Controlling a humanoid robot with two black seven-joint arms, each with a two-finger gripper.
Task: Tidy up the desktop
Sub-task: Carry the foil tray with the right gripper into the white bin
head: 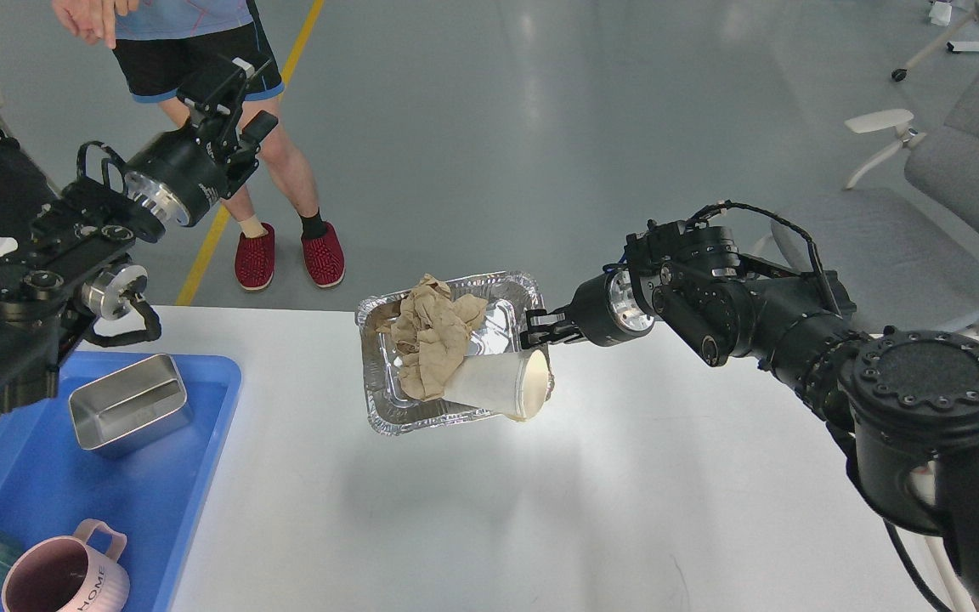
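"HOME" reads on the pink mug (65, 578), cut off at the near left edge in the blue tray (158, 501). The white surface (540, 510) fills the near view. The right end effector (534, 330) is clamped on the foil tray (387, 408) rim, lifted, holding crumpled paper (430, 340) and a cup (498, 384). The left end effector (234, 93), raised far left, has its fingers apart.

Right end effector (534, 327) grips foil tray (387, 408) over desktop (540, 510).
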